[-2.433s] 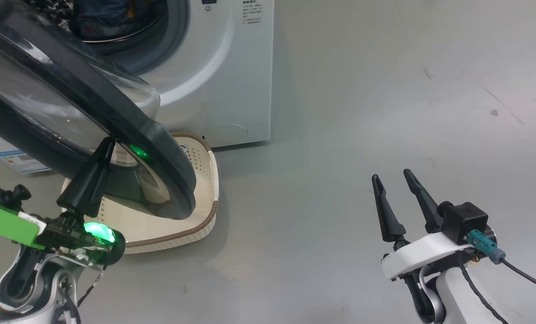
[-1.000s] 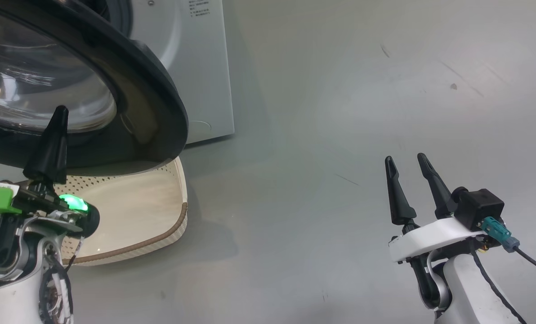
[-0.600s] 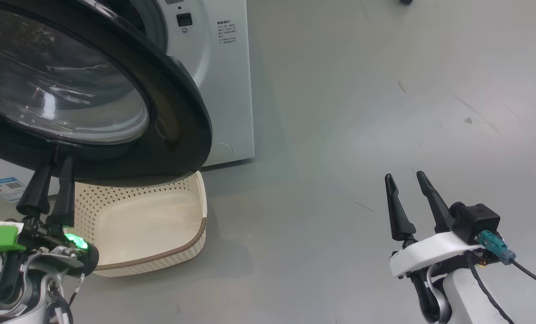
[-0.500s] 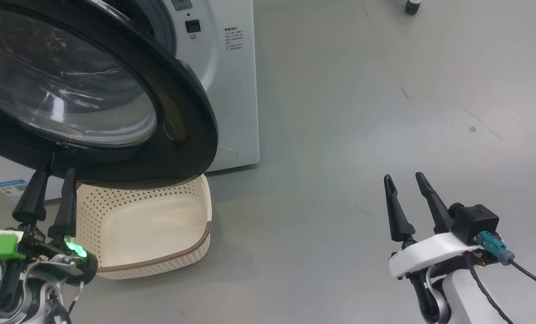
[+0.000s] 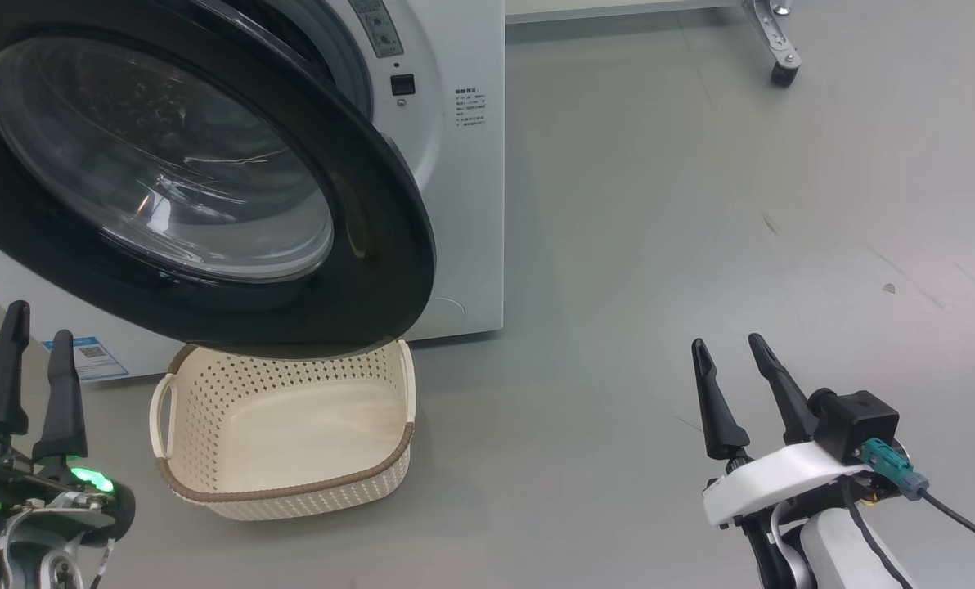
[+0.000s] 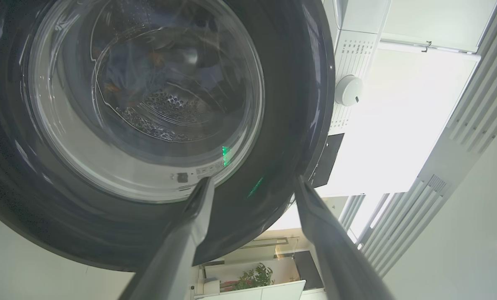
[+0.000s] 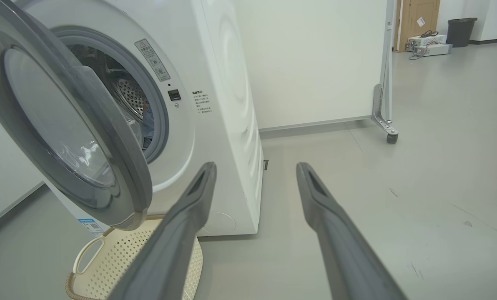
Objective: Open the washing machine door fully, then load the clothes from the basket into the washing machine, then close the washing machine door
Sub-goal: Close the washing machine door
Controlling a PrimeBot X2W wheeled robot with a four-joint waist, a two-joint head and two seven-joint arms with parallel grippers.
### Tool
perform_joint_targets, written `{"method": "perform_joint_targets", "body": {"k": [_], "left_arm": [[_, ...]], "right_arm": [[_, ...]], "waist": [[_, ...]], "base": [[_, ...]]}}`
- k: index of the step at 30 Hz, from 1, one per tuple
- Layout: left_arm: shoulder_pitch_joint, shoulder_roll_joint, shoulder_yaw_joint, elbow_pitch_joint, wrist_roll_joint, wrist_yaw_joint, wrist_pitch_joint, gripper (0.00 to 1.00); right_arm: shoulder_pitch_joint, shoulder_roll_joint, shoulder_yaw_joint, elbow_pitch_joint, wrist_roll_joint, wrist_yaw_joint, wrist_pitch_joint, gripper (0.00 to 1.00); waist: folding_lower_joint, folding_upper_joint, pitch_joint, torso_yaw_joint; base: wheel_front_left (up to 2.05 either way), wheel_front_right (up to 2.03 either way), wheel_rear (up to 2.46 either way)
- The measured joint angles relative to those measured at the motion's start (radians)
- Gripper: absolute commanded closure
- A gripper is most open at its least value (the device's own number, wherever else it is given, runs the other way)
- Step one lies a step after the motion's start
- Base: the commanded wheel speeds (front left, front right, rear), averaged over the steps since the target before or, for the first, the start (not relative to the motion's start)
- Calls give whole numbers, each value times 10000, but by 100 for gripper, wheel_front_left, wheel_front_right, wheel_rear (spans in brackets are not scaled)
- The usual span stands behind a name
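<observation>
The washing machine (image 5: 463, 204) stands at the upper left. Its washing machine door (image 5: 373, 221), black-rimmed with a glass bowl, hangs partly swung in and stays ajar, as the right wrist view shows (image 7: 121, 166). Blue clothes (image 7: 148, 121) lie inside the drum and show through the glass (image 6: 123, 79). On the floor under the door's lower edge, the cream basket (image 5: 291, 491) has nothing in it. My left gripper (image 5: 39, 323) is open, low at the left, clear of the door. My right gripper (image 5: 726, 342) is open at the lower right, holding nothing.
A white panel on a caster frame (image 5: 782, 69) stands behind and to the right of the machine. Grey floor (image 5: 659, 245) stretches out on the right. A blue label (image 5: 87, 356) marks the machine's lower front. A dark bin (image 7: 459, 27) stands far off.
The door has swung in towards the machine. My left gripper went from shut at the door's rim to open and came away down-left. The head camera has shifted. The right gripper kept still.
</observation>
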Motion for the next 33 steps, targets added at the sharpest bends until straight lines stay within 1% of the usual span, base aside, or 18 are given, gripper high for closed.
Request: {"method": "perform_joint_targets", "body": {"k": [7, 13, 17, 20, 21, 22, 23, 25, 29, 33], "left_arm": [[330, -2, 136, -1229, 2230, 0, -587, 0], [603, 56, -201, -1952, 4259, 0, -1231, 0], [811, 391, -650, -2376, 5693, 0, -1850, 0], [903, 663, -982, -2583, 6767, 0, -2523, 0], [966, 732, -1110, -2623, 7068, 0, -2752, 0], [966, 732, -1110, -2623, 7068, 0, -2752, 0], [1039, 832, -1285, -2631, 7390, 0, -2938, 0], [1244, 1022, -1626, -2596, 8077, 0, -3346, 0], [1689, 1611, -2504, -2393, 9444, 0, -4082, 0], [2050, 1912, -3081, -1914, 10661, -2, -5030, 0]], "right_arm": [[2, 6, 125, -19, 0, 0, 0, 0], [7, 4, 125, -38, 0, 0, 0, 0], [7, 6, 130, -54, 0, 0, 0, 0], [7, 4, 123, -61, 0, 0, 0, 0], [7, 6, 119, -61, 0, 0, 0, 0], [7, 6, 119, -61, 0, 0, 0, 0], [7, 6, 117, -61, 0, 0, 0, 0], [8, 4, 111, -61, 0, 0, 0, 0], [8, 6, 107, -61, 0, 0, 0, 0], [8, 6, 98, -61, 0, 0, 0, 0]], "waist": [[0, 0, -12, 108], [0, 0, 34, 158], [0, 0, 65, 165], [0, 0, 83, 162], [0, 0, 88, 160], [0, 0, 88, 160], [0, 0, 93, 158], [0, 0, 102, 153], [0, 0, 114, 141], [0, 0, 118, 132]], "base": [[0, 0, 0], [0, 0, 0], [0, 0, 0], [0, 0, 0], [0, 0, 0], [0, 0, 0], [0, 0, 0], [0, 0, 0], [0, 0, 0], [0, 0, 0]]}}
